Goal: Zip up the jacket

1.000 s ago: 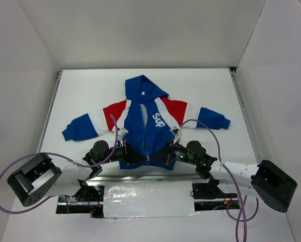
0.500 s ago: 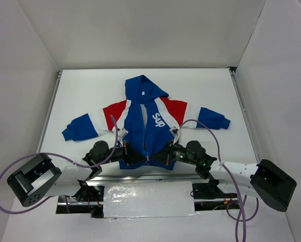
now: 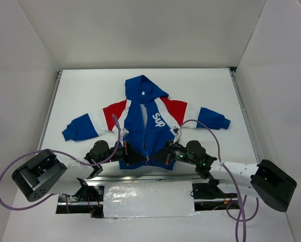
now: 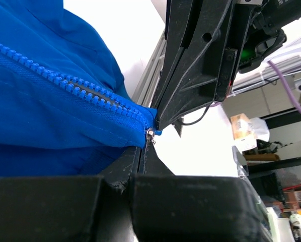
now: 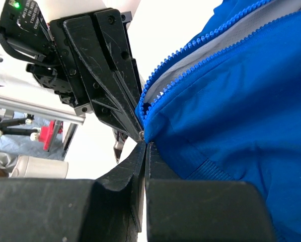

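One jacket [image 3: 151, 132], hood [image 3: 143, 88] far, hem [image 3: 158, 164] near.

The blue, red and white hooded fabric jacket [image 3: 140, 123] lies flat on the white rectangular table [image 3: 90, 91] at the centre of the top view. Its hood points to the upper edge, its sleeves spread left and right, and its hem is lowest. The black left gripper [image 3: 134, 157] and black right gripper [image 3: 161, 156] pinch that hem on either side of the blue plastic zipper's lower end [image 3: 148, 160], tips nearly meeting.
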You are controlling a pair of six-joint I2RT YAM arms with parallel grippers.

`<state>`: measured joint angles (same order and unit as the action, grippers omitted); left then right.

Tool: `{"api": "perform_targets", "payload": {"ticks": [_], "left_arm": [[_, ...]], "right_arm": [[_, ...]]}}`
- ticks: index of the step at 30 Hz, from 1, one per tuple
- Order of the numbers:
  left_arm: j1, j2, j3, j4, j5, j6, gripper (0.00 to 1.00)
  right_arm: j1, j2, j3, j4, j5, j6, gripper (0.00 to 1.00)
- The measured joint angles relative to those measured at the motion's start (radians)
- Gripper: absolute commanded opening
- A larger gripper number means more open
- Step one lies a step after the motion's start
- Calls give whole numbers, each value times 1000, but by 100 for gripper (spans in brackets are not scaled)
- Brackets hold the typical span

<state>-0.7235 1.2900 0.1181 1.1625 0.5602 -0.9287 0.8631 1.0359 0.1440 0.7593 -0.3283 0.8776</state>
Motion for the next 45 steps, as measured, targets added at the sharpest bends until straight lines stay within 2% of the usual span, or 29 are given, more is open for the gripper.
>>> {"api": "perform_targets", "payload": {"ticks": [14, 19, 22, 23, 25, 30, 31, 34, 35, 36, 39, 41, 45], "left_arm": [[9, 51, 2, 125, 45, -46, 0], [9, 21, 9, 94, 37, -29, 0], [8, -19, 22, 23, 24, -3, 0], [7, -32, 27, -9, 21, 10, 0], [-1, -45, 31, -46, 21, 18, 0], [-5, -43, 33, -85, 21, 35, 0], [-5, -42, 34, -85, 21, 35, 0], [-5, -38, 34, -84, 24, 34, 0], [-5, -35, 34, -84, 27, 34, 0], [-4, -31, 34, -84, 32, 34, 0], [0, -28, 34, -85, 48, 33, 0], [4, -29, 34, -86, 50, 33, 0], [15, -54, 33, -97, 50, 33, 0]], "right_arm": [[-13, -42, 35, -73, 40, -8, 0], [-18, -40, 56, -97, 34, -23, 0], [-24, -35, 62, -96, 23, -34, 16], [-28, -35, 64, -95, 18, -39, 27], [-32, -35, 71, -90, 5, -44, 38], [-33, -69, 76, -108, -24, -65, 47], [-33, -89, 76, -121, -25, -71, 53], [-33, -167, 76, -171, -26, -91, 55], [-33, -196, 76, -190, -24, -96, 62], [-33, -222, 76, -206, -23, -100, 65], [-33, -311, 76, -274, -17, -121, 66], [-33, -363, 76, -320, -18, -132, 60], [-33, -404, 75, -375, -62, -138, 59]]}}
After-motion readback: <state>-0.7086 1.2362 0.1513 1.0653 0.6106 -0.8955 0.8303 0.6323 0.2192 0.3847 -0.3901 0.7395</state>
